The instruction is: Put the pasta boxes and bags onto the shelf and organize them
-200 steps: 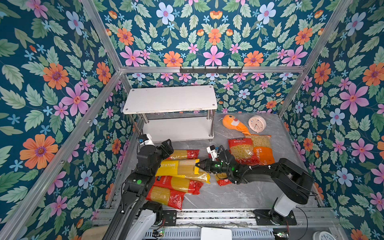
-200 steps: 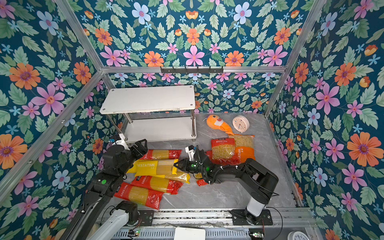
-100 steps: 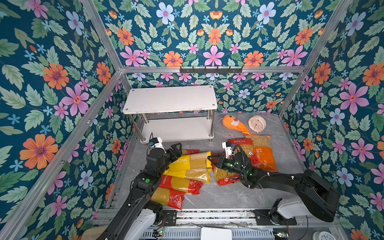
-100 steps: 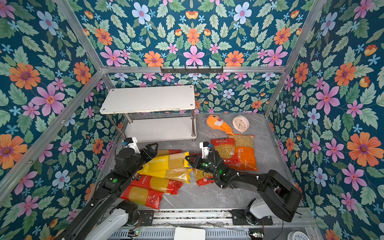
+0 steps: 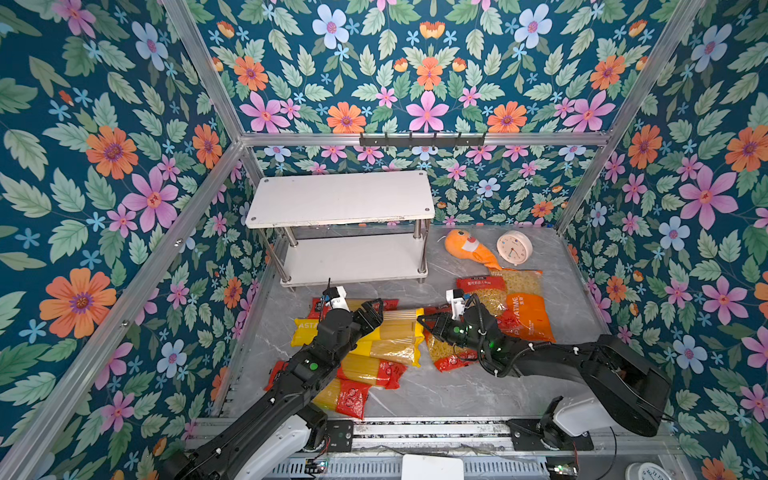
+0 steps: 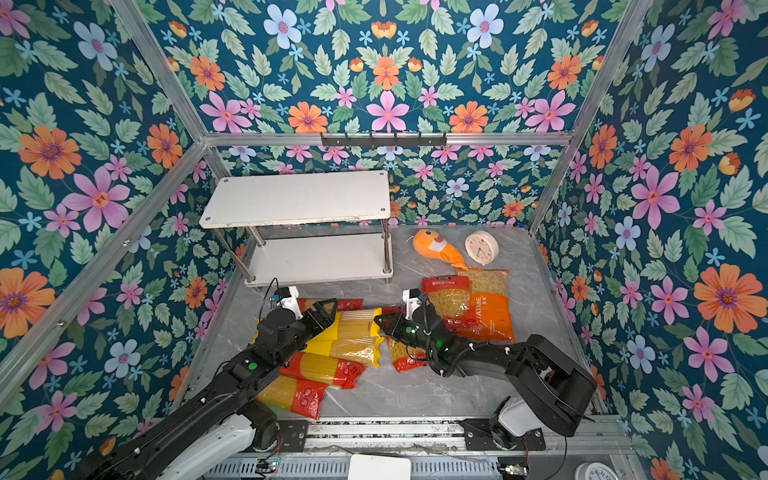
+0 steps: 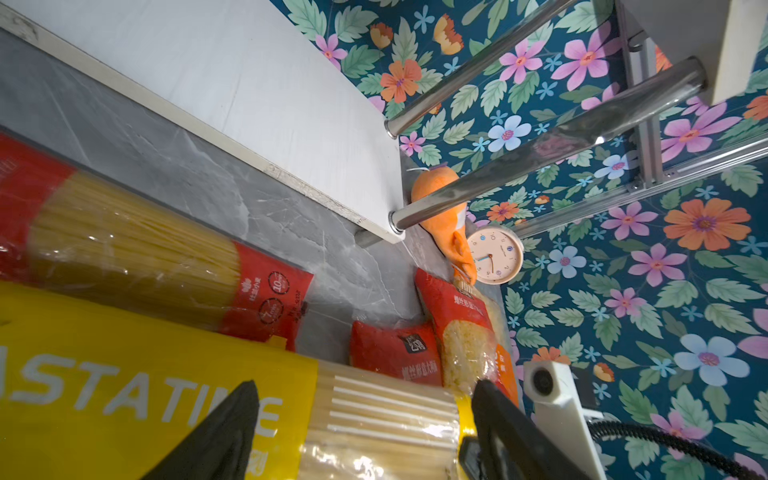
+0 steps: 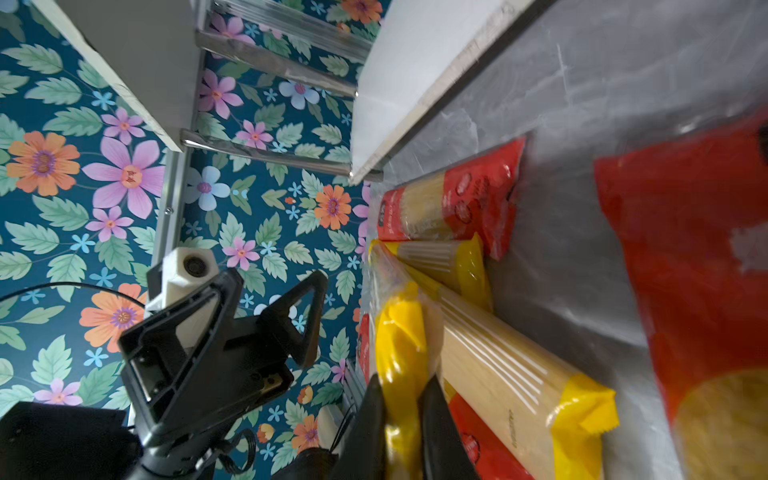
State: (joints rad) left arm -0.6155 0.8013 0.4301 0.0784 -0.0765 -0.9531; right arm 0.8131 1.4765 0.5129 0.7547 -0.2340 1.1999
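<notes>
Robot lab test booth: floral wallpaper panels [image 5: 415,62], aluminium frame [image 5: 291,139], mounting rail [image 5: 428,428].

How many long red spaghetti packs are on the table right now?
3. One red pack lies nearest the shelf; a second red pack lies partly under the yellow packs; a third red pack is nearest the front edge. Others could be hidden under the pile.

Glossy, crinkled plastic film wraps the yellow spaghetti pack [image 8: 399,340] and red spaghetti pack [image 7: 124,249]; the shelf [image 5: 340,199] pairs matt white boards with mirror-polished chrome posts [image 7: 540,153] on a smooth grey marble-look tabletop [image 5: 436,395]; the plush fish [image 5: 463,249] is soft cloth, the frame rail [image 5: 291,139] brushed aluminium
</notes>
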